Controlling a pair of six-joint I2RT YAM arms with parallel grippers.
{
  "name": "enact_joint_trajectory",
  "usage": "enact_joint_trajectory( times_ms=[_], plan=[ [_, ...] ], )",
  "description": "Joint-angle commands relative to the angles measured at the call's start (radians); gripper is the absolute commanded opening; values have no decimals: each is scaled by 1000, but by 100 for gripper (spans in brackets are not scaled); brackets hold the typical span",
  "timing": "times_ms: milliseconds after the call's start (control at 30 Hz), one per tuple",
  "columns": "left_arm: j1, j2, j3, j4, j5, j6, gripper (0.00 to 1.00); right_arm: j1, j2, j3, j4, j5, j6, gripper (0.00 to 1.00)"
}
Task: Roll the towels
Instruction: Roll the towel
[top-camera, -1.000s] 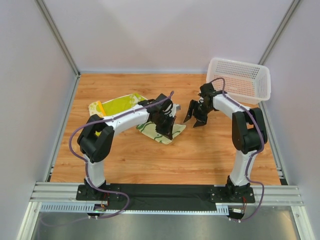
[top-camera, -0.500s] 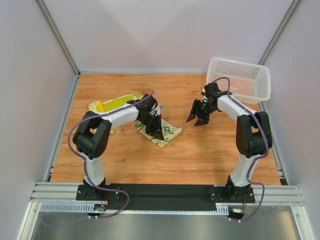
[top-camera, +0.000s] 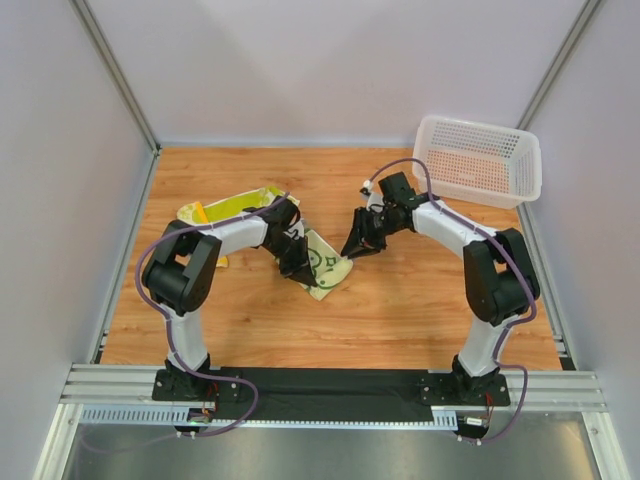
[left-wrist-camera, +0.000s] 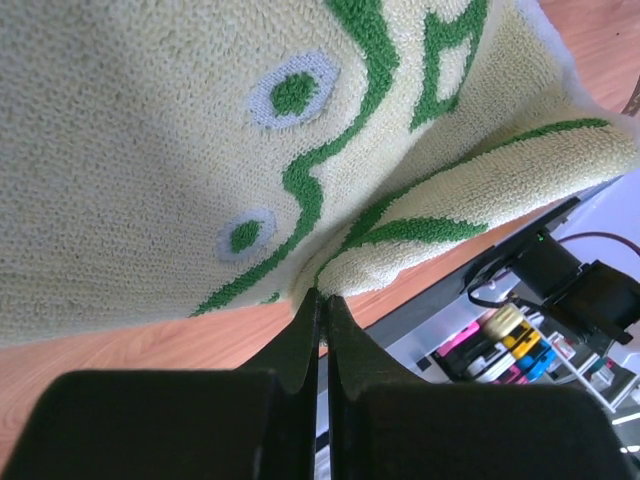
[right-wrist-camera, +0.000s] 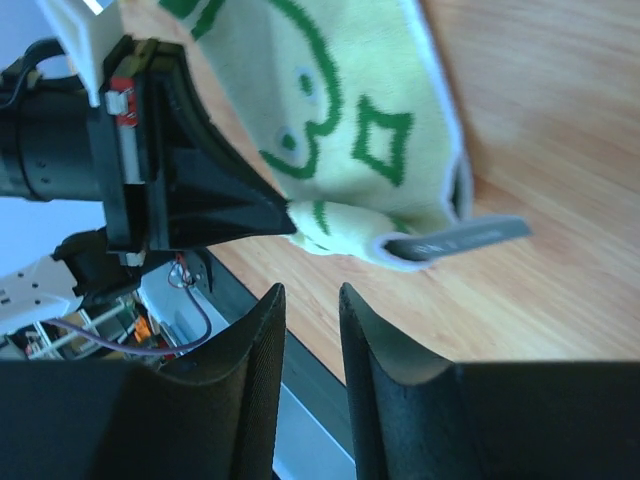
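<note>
At mid-table, just left of centre, one towel (top-camera: 328, 264) sits partly folded over itself, a fold of its edge pinched between the clenched jaws of the left gripper (left-wrist-camera: 320, 297). Facing it from the right, the right gripper (right-wrist-camera: 310, 292) hovers just beside the towel's folded corner, its fingers narrowly parted with nothing between them. A second towel (top-camera: 232, 209) lies spread flat toward the far left of the wooden table (top-camera: 400, 300), well apart from the white perforated basket (top-camera: 478, 122) standing at the far right corner.
</note>
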Motion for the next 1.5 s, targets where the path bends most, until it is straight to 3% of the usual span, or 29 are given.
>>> enact_joint_trajectory(
  times_ms=[0,467,933,1100,1133,1233,1367,1467],
  plan=[
    [4,24,0,0,4,-20,0,45,21,-8,114,-86,22,29],
    [13,92,17,-11,-27,15,0,72,150,14,186,-126,49,25],
    [13,70,31,-58,-65,70,0,29,219,-28,171,-8,14,20],
    [13,12,9,-57,-77,96,19,29,225,-28,171,1,16,20],
    [13,-3,6,-64,-108,110,33,29,227,-26,170,3,14,20],
    [13,-72,6,-86,-203,136,48,29,225,-21,168,6,17,20],
    [3,-155,26,-116,-286,199,47,32,221,-21,171,6,19,19],
    [-59,-253,49,-118,-444,315,48,32,215,-23,170,3,17,19]
  ],
)
